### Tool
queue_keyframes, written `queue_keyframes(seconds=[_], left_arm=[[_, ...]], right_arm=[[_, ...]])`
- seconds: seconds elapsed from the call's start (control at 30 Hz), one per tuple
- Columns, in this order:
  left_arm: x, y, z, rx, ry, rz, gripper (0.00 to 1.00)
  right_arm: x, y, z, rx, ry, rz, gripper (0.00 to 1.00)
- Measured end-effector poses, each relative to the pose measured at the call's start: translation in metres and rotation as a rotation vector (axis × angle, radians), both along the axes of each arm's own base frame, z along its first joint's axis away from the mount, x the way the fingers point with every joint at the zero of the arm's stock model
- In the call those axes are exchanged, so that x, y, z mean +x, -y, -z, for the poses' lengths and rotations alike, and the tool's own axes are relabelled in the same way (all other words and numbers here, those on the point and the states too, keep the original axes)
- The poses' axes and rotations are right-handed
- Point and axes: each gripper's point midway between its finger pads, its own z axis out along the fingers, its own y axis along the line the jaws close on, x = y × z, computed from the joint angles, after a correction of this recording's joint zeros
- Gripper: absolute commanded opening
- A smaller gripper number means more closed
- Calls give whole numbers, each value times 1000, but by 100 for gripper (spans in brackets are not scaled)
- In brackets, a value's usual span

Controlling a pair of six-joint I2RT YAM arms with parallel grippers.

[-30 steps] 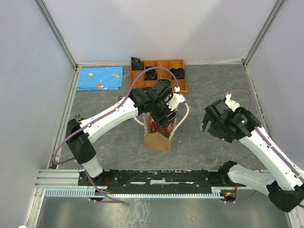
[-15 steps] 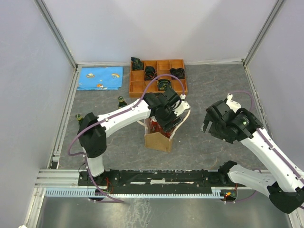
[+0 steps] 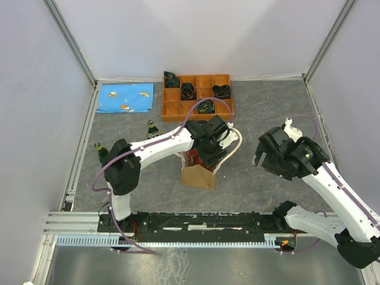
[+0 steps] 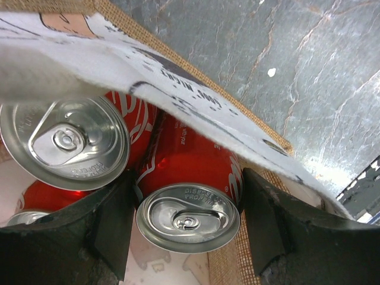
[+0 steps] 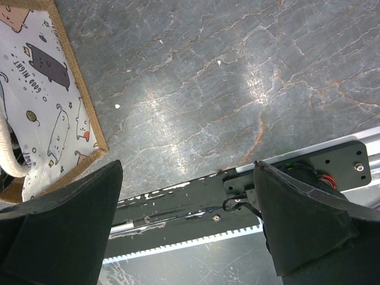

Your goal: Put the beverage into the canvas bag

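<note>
Beverage: a red can [image 4: 190,157] is seen upright inside the canvas bag [image 3: 198,176], silver lid up.
Neighbours in bag: a second red can [image 4: 65,139] is just beside it, and the rim of a third [image 4: 15,218] is cut off at the frame edge. These are shown by the left wrist view alone.
Left gripper [image 4: 189,196]: set in the bag's mouth. The jaws are clamped on the red can, one dark finger [image 4: 113,219] against each side. From above, the grip is hidden by the arm.
Right gripper [image 5: 187,196]: the jaws are spread wide with nothing between them. It is held over the grey table [image 5: 237,89], well apart from the bag on its left.
Right wrist view only: the bag's white cat-printed panel [image 5: 47,107], a cream rope handle [image 5: 9,154] and the black base rail [image 5: 237,196].
Top view only: an orange tray [image 3: 172,110] and a blue cloth [image 3: 124,98] at the far side, and two small dark bottles [image 3: 152,127] by the left arm.
</note>
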Motion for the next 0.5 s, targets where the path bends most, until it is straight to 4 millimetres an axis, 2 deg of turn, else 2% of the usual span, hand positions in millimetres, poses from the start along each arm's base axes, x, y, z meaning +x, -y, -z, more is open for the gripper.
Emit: queue_keyframes(seconds=[0.07,0.13,0.27,0.33,0.37,0.4,0.5], left_arm=[[0,-1,2,4,2,-3,39],[0,0,2,5,7,-2,53],[-2,2,2,10,14,6,73],[-4,3,2,10,15,10,87],[-4,4,2,12,18,12,90],[-5,4,2,11,19,14,97],[-8,9,0,4,20,18,99]], right_arm=[[0,0,0,1,1,1,99],[0,0,0,1,0,1,99],[0,0,0,2,1,2,99],[0,0,0,2,0,2,99],[0,0,0,2,0,2,99],[0,0,1,1,-1,2,99],[1,-1,1,-2,-6,2,99]])
